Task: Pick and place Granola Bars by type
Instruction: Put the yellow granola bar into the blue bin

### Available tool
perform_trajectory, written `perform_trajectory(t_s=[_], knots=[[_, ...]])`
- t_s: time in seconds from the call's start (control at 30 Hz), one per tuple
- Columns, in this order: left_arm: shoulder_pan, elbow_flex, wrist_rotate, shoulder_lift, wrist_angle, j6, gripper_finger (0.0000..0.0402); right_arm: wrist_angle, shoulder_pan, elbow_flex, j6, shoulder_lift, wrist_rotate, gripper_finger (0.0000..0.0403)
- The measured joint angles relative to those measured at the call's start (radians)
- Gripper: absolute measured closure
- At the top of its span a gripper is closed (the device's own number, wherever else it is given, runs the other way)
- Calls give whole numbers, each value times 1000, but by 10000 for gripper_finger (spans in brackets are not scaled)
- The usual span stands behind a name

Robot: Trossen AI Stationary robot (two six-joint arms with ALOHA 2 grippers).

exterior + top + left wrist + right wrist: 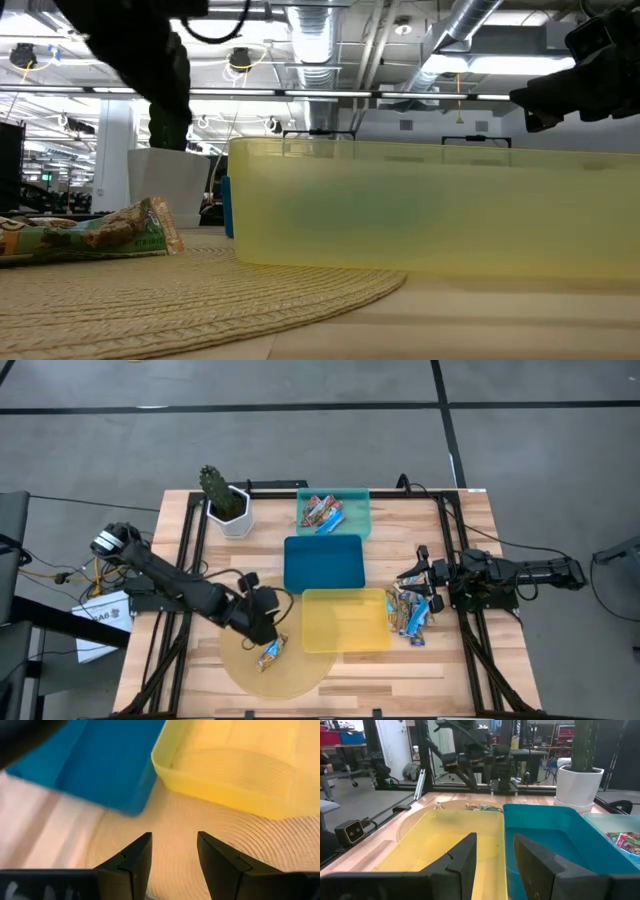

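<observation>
My wooden table (330, 680) carries a round woven mat (240, 665) and three smooth plastic trays: blue (323, 563), yellow (345, 620), teal (355, 512). Shiny wrapped bars (322, 513) fill the teal tray; more bars (412, 610) lie beside my right gripper (421, 574), jaws apart. One green-tan bar (271, 651) rests on the mat just beside my left gripper (266, 622), jaws apart, empty.

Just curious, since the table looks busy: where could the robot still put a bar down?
The blue tray and yellow tray look empty. The teal tray already holds bars. It is crowded right of the yellow tray, where a bar pile sits by the right gripper.
</observation>
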Motion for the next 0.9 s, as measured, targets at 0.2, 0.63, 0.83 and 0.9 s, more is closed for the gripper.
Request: perform_trajectory(t_s=[0.2,0.63,0.83,0.9], knots=[[-47,0,8,0,-90,-261,250,0,0,0,0,0,0,278],[-15,2,124,32,-326,-588,250,0,0,0,0,0,0,278],[5,2,186,102,-303,-563,250,1,0,0,0,-1,0,278],[7,2,207,121,-304,-542,250,3,0,0,0,2,0,278]])
